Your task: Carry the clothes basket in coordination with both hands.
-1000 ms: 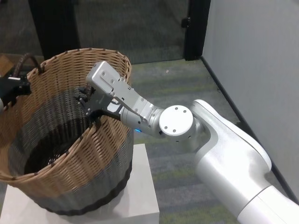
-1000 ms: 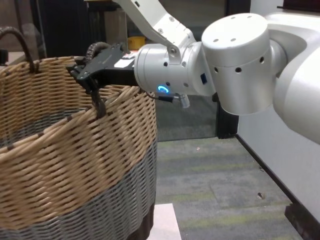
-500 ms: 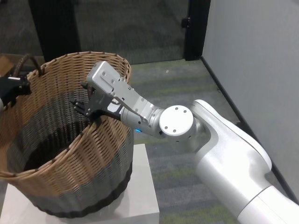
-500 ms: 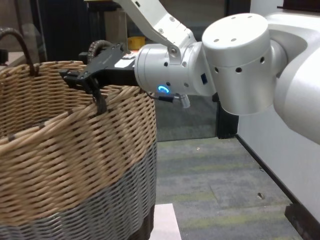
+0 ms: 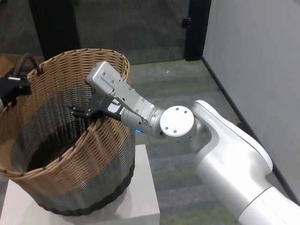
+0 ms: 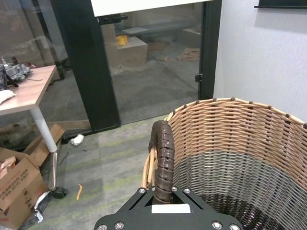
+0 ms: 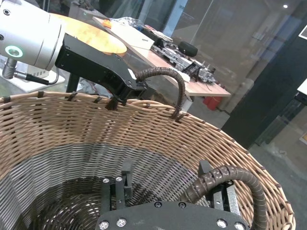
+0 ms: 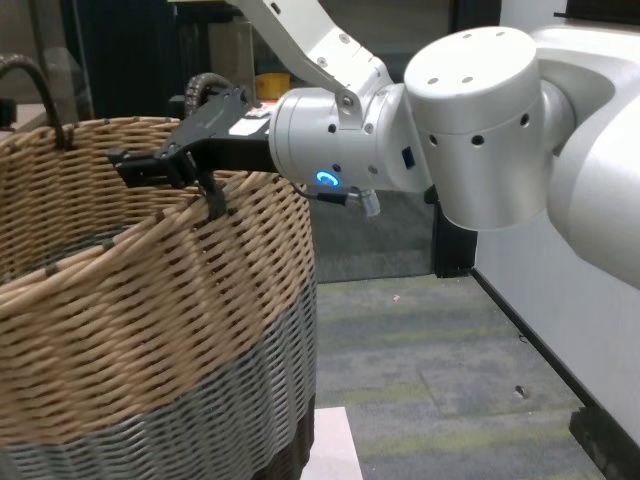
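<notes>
Grey-green carpet (image 5: 178, 84) runs back to dark glass doors (image 5: 117, 23), with a pale wall (image 5: 253, 56) on the robot's right.

The right gripper (image 5: 77, 112) reaches just over the near-right rim, inside the mouth of the large round woven wicker basket (image 5: 93, 159). Its fingers (image 7: 125, 184) are spread, and the dark brown right loop handle (image 7: 225, 177) arches up beside one of them without being pinched. The left gripper (image 5: 16, 86) sits at the opposite rim, clamped on the left loop handle (image 6: 163, 153), which rises straight out of its grip in the left wrist view.

The basket has a tan band above, a grey middle and a dark base. It rests tilted on a white block (image 5: 140, 206) in front of the robot.

The step in hand looks like releasing the right-side hold. Only one side is held, and the two-handed carry is already over. Next, the left fingers need to open and let go of their handle, then both arms should move clear of the basket.

The head view cuts off most of the left arm, and the basket hides the block's far edge. How much of the basket's base touches the block cannot be told.
</notes>
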Robot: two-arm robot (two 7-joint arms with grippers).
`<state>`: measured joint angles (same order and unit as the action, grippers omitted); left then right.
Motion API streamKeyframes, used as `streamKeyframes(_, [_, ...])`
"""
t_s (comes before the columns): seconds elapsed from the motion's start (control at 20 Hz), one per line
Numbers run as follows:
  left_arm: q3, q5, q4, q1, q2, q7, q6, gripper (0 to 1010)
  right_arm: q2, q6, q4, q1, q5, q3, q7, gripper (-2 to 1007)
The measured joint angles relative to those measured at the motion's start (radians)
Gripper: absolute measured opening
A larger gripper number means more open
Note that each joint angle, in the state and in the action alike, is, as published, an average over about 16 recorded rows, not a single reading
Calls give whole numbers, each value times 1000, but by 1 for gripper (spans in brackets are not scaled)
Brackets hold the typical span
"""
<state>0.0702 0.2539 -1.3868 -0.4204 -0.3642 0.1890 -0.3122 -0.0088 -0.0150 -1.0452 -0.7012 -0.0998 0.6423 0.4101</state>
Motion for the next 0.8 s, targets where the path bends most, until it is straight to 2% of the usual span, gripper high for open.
streamKeyframes(0.35, [0, 0, 0, 0, 0, 0, 0, 0, 0, 0, 0, 0, 0, 0, 0, 959])
streamKeyframes(0.8, [0, 0, 0, 0, 0, 0, 0, 0, 0, 0, 0, 0, 0, 0, 0, 1005])
